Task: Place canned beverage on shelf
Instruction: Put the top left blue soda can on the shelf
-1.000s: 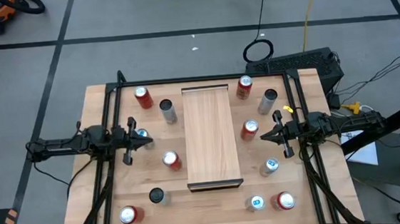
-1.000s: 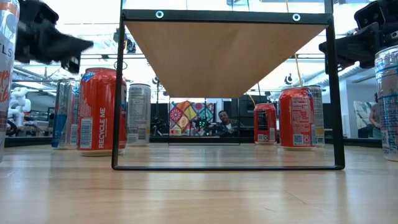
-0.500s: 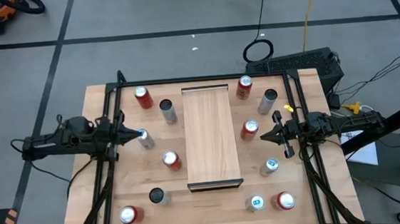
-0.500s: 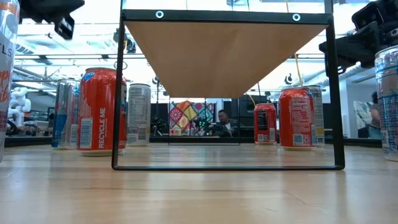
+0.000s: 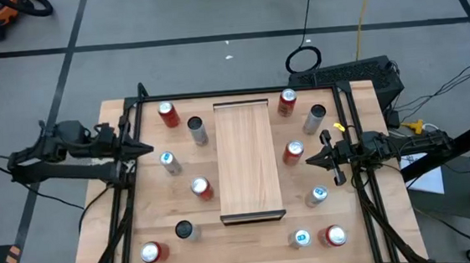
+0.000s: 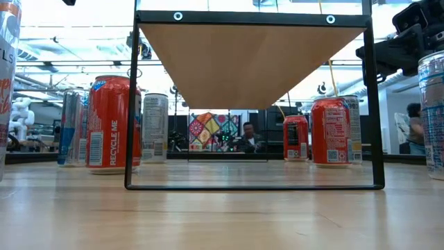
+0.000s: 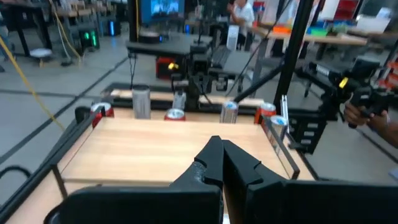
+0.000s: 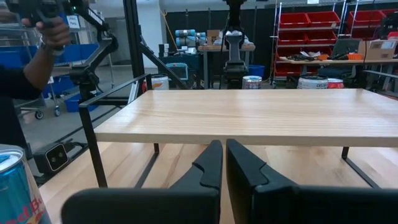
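The left gripper (image 5: 145, 147), shut and empty, has retreated toward nine o'clock and must reopen squarely over a can (image 5: 168, 162); the right gripper (image 5: 311, 159) waits shut at three o'clock.

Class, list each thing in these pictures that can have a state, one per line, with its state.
Left gripper: shut, empty, at the table's left edge.
Right gripper: shut, empty, beside a red can.
Shelf: bare, no can on it.
Cans on the tabletop: all upright.

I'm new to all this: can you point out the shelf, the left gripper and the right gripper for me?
shelf (image 5: 245, 160): high view, middle of its wooden top.
left gripper (image 5: 144, 148): high view, tip of its shut fingers.
right gripper (image 5: 310, 160): high view, tip of its shut fingers.
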